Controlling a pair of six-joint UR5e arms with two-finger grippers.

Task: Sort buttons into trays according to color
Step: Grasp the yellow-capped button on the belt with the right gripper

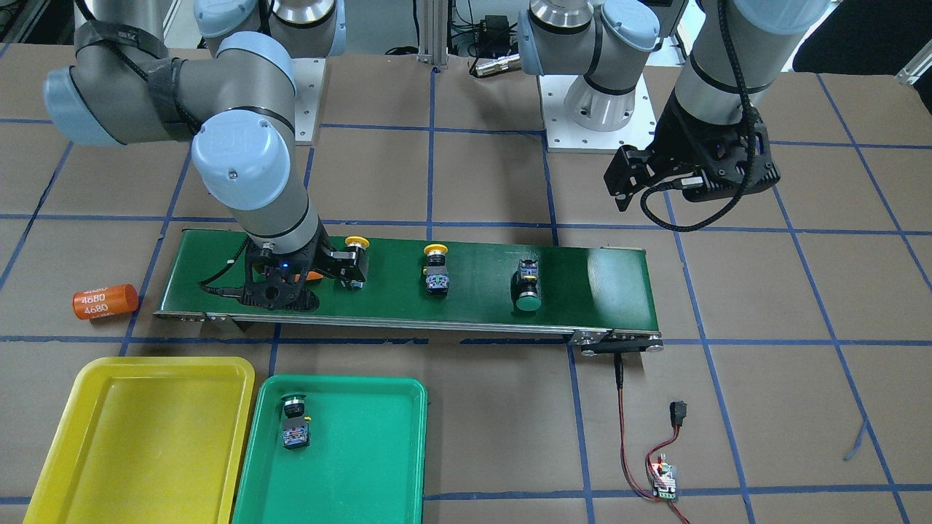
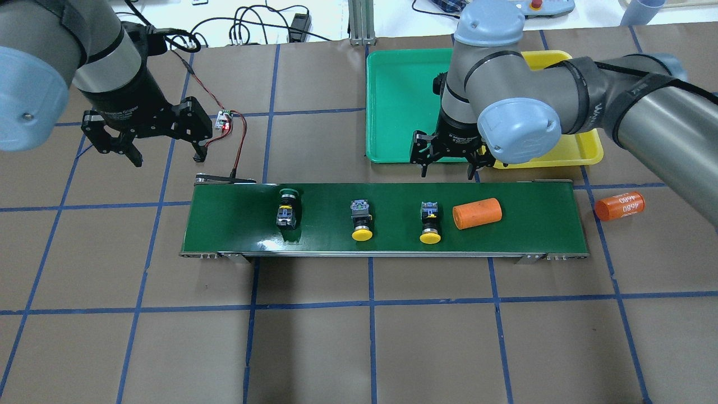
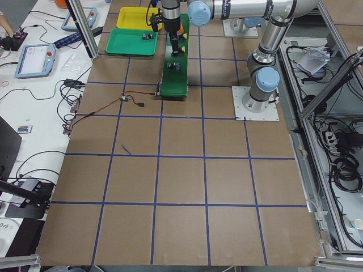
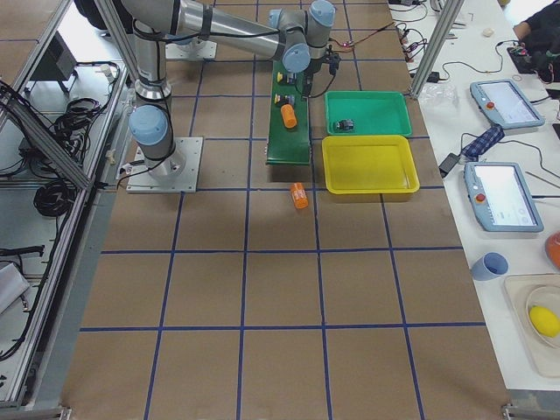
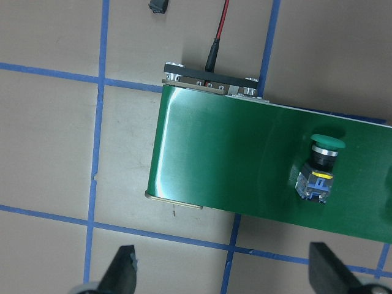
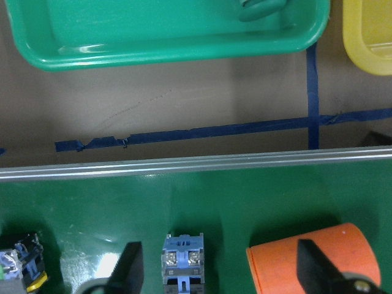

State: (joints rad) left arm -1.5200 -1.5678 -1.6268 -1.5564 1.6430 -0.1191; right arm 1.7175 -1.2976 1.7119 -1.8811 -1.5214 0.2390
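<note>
**Belt and trays.** The conveyor belt (image 2: 521, 224) lies lengthwise across the table (image 2: 314, 348). The green tray (image 1: 364, 451) and the yellow tray (image 1: 145, 437) sit side by side, just apart, between the belt and the table edge far from the robot. The yellow tray holds no button.

**Buttons.** Each has a black body, a blue-grey contact block and a mushroom cap. Three lie on their sides on the belt, in a row and well apart.
- The first yellow button (image 2: 429, 223) and the second yellow button (image 2: 360, 219) point their caps at the belt's robot-side edge.
- The green belt button (image 2: 287, 209) points its cap the opposite way, at the tray-side edge.
- The tray button (image 1: 295, 426), green-capped, lies in the green tray near the side that adjoins the yellow tray, with its cap toward the belt.

**Other items.** An orange cylinder (image 2: 477, 213) lies on the belt just beside the first yellow button. A marked cylinder (image 2: 619, 205), printed "4680", lies on the table beyond the belt's end.

**Right hand** (image 2: 446, 170). It hangs over the belt's tray-side edge with its fingers spread wide and holds nothing. In the wrist view one finger stands beside the first yellow button's contact block and the other over the orange cylinder.

**Left hand** (image 2: 167, 161). It hangs over the table near the belt's opposite end, also spread wide and empty.
</note>
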